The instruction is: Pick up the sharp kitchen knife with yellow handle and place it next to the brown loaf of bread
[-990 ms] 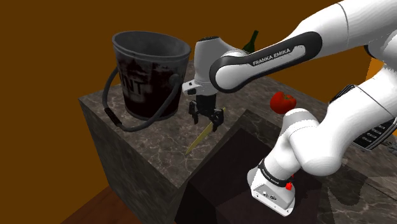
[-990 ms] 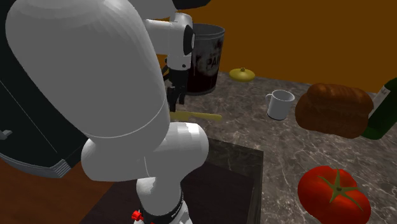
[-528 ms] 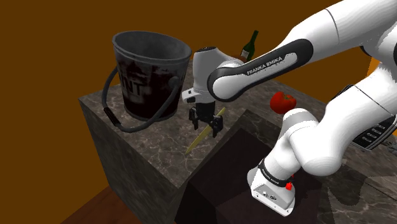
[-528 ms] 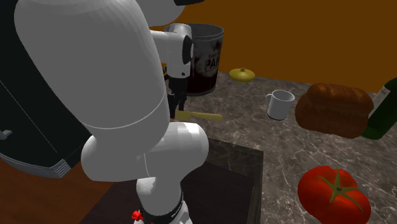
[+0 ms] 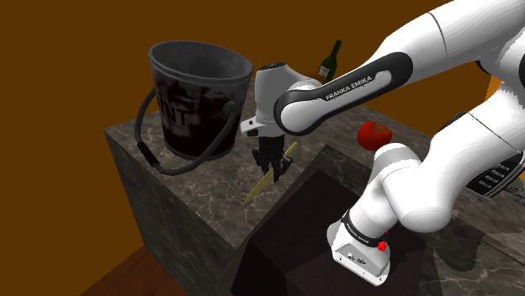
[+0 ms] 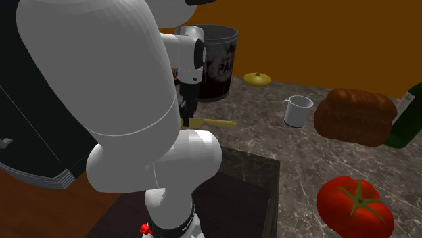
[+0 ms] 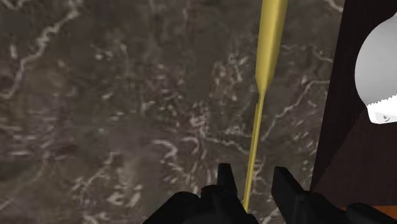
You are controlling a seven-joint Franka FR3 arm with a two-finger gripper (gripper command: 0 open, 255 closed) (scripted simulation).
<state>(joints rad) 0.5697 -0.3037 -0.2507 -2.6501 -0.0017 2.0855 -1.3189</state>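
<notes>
The yellow knife [image 5: 256, 191] is laid on the table [image 5: 189, 189], at four o'clock from the bucket [image 5: 198, 92] in the shoulder view — its blade [image 7: 256, 140] flanked, untouched, by the spread end effector [image 7: 254, 170]. Judged light, stiff, slick — the thicker handle [image 7: 270, 38] is preferred.

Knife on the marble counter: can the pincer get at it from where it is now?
Probably yes: the pincer straddles the thin end of the knife, its fingers apart on either side, with nothing else between them.

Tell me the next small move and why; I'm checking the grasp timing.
Probably close the gripper: it straddles the yellow knife lying on the dark veined counter, with a gap beside one finger, so it is not clasped yet.
</notes>
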